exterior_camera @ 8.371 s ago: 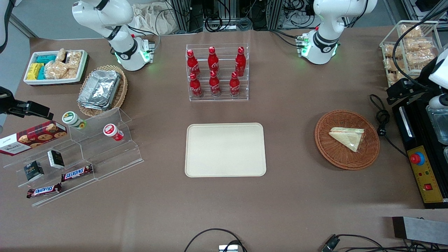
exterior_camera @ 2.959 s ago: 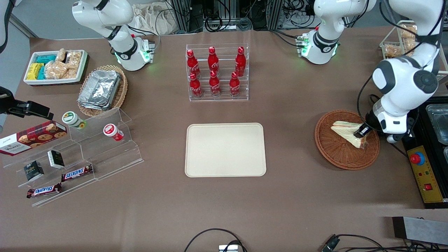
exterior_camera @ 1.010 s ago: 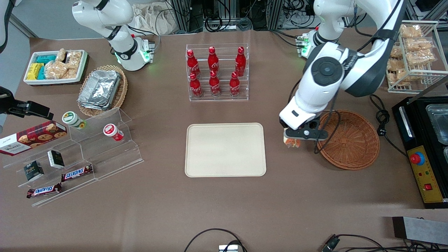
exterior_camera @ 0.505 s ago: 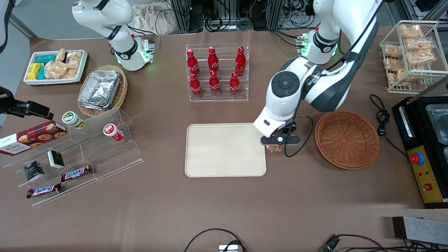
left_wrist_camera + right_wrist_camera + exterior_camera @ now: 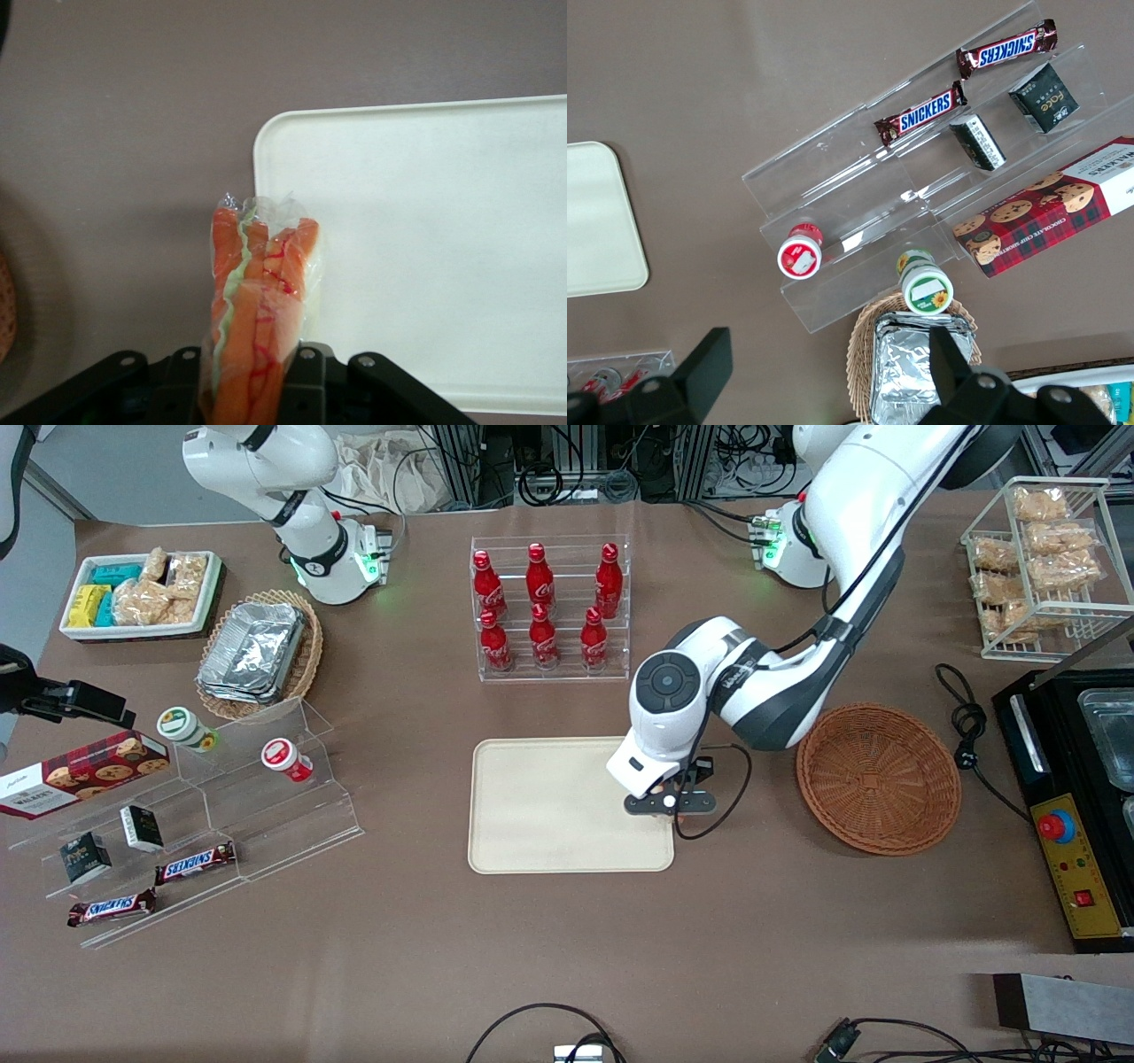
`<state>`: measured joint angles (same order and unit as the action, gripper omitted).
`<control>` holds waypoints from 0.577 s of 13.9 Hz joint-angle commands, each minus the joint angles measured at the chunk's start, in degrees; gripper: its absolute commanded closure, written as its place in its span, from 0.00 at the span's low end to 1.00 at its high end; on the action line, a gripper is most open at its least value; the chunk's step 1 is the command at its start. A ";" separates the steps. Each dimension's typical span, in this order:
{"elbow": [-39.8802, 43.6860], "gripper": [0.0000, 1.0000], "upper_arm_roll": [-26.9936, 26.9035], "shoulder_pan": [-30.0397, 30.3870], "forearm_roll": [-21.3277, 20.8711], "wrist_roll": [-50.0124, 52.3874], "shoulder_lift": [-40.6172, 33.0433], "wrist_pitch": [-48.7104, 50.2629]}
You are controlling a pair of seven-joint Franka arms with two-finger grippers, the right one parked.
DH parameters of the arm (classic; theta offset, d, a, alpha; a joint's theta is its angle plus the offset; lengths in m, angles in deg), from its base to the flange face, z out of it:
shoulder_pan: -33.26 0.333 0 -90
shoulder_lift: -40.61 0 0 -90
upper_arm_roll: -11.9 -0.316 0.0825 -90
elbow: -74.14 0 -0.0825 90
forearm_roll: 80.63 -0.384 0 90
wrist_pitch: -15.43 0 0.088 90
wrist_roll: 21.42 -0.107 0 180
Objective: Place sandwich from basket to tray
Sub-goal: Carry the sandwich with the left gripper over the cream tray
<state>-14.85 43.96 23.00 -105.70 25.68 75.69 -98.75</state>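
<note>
Since half a second ago my left arm has swung from just off the tray's edge to over the tray [image 5: 567, 806] itself, at the short edge toward the working arm's end, and the basket [image 5: 879, 778] sits empty on the table beside it. Nearest the front camera, a black cable loop [image 5: 542, 1020] lies at the table's near edge, well apart from everything. Farther in, the gripper [image 5: 666, 802] hangs over that tray edge, and from the front I see only its black body and the wrist; the sandwich is hidden under them. My wrist camera fills that in: the sandwich [image 5: 259, 305] is pinched between the fingers [image 5: 304, 376], cut edge showing orange and green through the clear wrap, hanging right over the tray's rim [image 5: 257, 168], partly above bare table. Toward the parked arm's end stands a clear stepped rack [image 5: 213, 815] with Snickers bars [image 5: 195, 862], well clear of the tray. Farther from the camera than the tray, a clear stand of red bottles [image 5: 549, 607] stands near the tray's far long edge, with the arm's elbow beside it.
</note>
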 commanded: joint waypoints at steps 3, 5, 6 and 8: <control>2.67 0.83 -0.16 -1.78 -1.82 2.04 2.97 -1.48; 2.76 0.82 -0.16 -1.87 -2.61 2.65 4.20 -2.37; 2.85 0.82 -0.08 -1.87 -3.31 3.18 4.99 -2.98; 2.85 0.82 -0.08 -1.87 -3.85 3.18 6.05 -4.91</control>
<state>-14.04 43.93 21.85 -107.96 27.52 79.70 -102.72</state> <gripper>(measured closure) 0.819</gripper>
